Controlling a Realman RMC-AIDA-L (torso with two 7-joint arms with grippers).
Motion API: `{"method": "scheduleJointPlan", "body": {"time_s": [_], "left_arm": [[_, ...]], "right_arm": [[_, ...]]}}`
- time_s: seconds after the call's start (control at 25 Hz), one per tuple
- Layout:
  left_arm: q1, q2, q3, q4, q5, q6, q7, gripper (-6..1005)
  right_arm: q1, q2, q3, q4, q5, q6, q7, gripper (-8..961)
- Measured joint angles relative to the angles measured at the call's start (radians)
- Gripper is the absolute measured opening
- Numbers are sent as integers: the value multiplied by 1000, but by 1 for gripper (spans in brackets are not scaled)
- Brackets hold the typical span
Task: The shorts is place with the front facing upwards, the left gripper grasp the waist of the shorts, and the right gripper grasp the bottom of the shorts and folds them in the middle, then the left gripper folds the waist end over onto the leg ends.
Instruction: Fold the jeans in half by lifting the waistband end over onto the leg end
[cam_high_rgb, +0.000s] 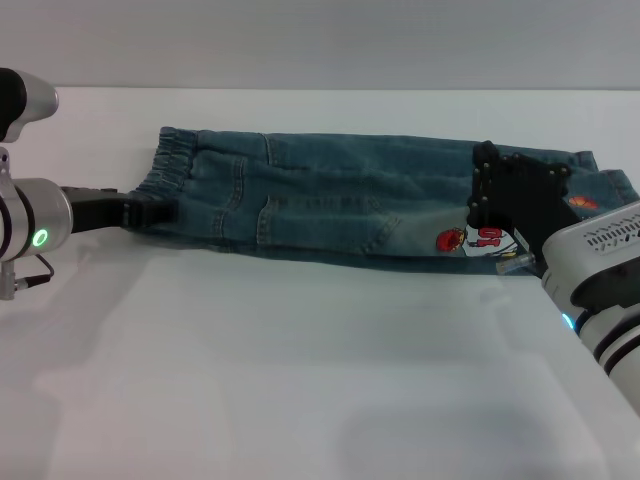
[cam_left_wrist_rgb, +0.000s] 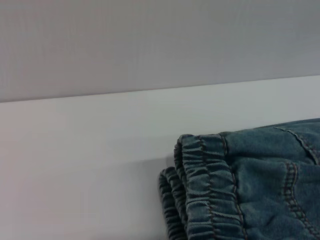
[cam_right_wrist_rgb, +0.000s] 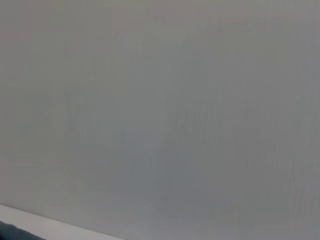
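The blue denim shorts (cam_high_rgb: 320, 200) lie across the far half of the white table (cam_high_rgb: 300, 380), doubled lengthwise. Their elastic waist (cam_high_rgb: 172, 170) is on the left and the leg ends (cam_high_rgb: 590, 185) on the right. A red and white print (cam_high_rgb: 470, 240) shows near the leg ends. My left gripper (cam_high_rgb: 160, 212) sits at the near corner of the waist, touching its edge. The left wrist view shows the gathered waistband (cam_left_wrist_rgb: 200, 185) in two stacked layers. My right gripper (cam_high_rgb: 485, 210) is over the leg end, covering part of the cloth.
A grey wall (cam_high_rgb: 320, 40) rises behind the table's far edge, close behind the shorts. The right wrist view shows mostly that wall (cam_right_wrist_rgb: 160, 100) and a thin strip of table (cam_right_wrist_rgb: 40, 220). Bare white table surface stretches in front of the shorts.
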Motion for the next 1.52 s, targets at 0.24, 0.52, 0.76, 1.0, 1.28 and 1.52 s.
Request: {"method": "scheduleJointPlan", "body": {"time_s": [0.24,0.52,0.76,1.0,1.28,1.52], "left_arm": [[-2,0,0,5,0,-9,0,751],[-13,0,-5,22,0,-20,0,742],[-36,0,-13,57,0,-22,0,734],[-46,-1,-15,64,0,-25,-12,726],[-39,0,-24,75,-7,-14,-21,717],[-40,-1,-25,83,-12,-13,-24,618]], "right_arm": [[1,0,0,-3,0,0,0,0],[5,-1,6,-3,0,0,0,0],[7,-1,5,-5,0,0,0,0],[7,-2,10,-5,0,2,0,0],[7,-2,12,-4,0,2,0,0],[8,-3,20,0,0,1,0,0]]}}
